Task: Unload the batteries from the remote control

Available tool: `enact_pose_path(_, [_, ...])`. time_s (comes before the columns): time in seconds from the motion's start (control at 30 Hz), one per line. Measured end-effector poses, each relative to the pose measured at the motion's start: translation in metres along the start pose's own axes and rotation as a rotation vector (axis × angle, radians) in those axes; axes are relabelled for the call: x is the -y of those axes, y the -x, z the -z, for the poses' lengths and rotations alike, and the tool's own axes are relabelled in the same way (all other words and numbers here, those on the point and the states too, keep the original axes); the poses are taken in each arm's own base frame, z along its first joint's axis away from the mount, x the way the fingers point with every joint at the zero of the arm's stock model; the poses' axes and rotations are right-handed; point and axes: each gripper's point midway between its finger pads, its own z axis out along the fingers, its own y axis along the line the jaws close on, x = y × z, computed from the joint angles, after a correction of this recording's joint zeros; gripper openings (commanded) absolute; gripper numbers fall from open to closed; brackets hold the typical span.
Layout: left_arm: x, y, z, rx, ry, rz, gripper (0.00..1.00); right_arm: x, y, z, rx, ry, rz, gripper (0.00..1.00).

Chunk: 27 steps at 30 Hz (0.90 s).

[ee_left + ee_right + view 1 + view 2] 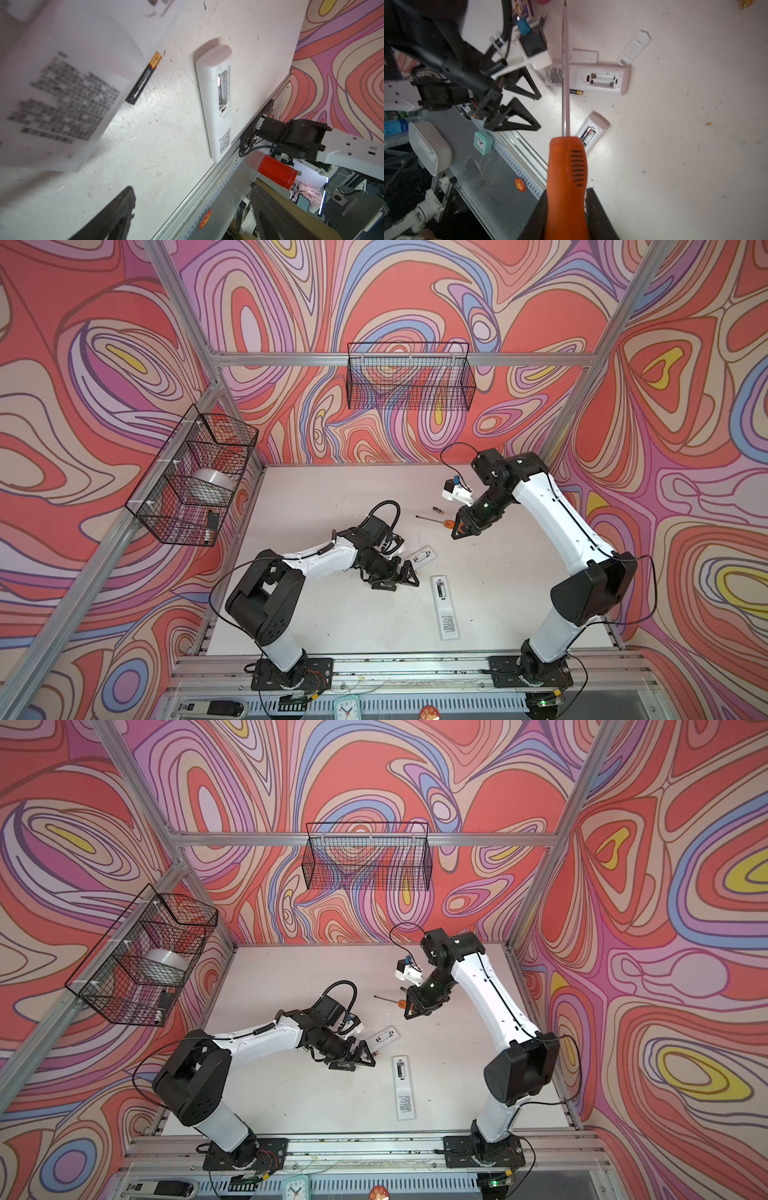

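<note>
The right gripper [457,531] was clamped on the screwdriver [566,176], the left gripper [401,578] spread wide. The batteries [586,134] sat in the remote [445,610] at its four o'clock; careless prying might fling them off-table.

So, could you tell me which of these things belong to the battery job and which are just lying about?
Job: loaded remote; its battery; emptied remote; loose batteries; battery cover; screwdriver in the right gripper.
Lying about: wall baskets; tape roll; clock.
</note>
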Motion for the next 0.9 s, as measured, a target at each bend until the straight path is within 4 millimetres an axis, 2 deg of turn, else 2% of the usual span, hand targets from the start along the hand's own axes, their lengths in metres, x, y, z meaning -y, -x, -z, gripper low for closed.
enact_pose_path(0.2, [0.000,0.001,0.007,0.011,-0.002,-0.023,0.91,0.005,-0.081,-0.041,-0.234,0.025,0.044,0.00])
enact_pose_path(0.27, [0.002,0.001,0.007,0.004,-0.006,-0.028,0.91,0.003,-0.104,-0.047,-0.286,0.032,0.069,0.00])
enact_pose_path(0.37, [0.002,0.003,0.004,-0.006,-0.014,-0.028,0.91,-0.001,-0.127,-0.049,-0.323,0.041,0.116,0.00])
enact_pose_path(0.43, [0.001,0.003,0.001,-0.015,-0.018,-0.024,0.91,-0.003,-0.134,-0.049,-0.335,0.048,0.139,0.00])
enact_pose_path(0.6, [-0.005,0.005,-0.007,-0.032,-0.020,-0.006,0.90,-0.002,-0.136,-0.054,-0.351,0.063,0.164,0.00])
enact_pose_path(0.8, [-0.004,0.007,-0.011,-0.029,-0.025,-0.011,0.89,0.002,-0.158,-0.071,-0.453,0.107,0.127,0.00])
enact_pose_path(0.9, [-0.002,0.008,-0.011,-0.025,-0.031,-0.013,0.89,0.005,-0.158,-0.075,-0.469,0.112,0.114,0.00])
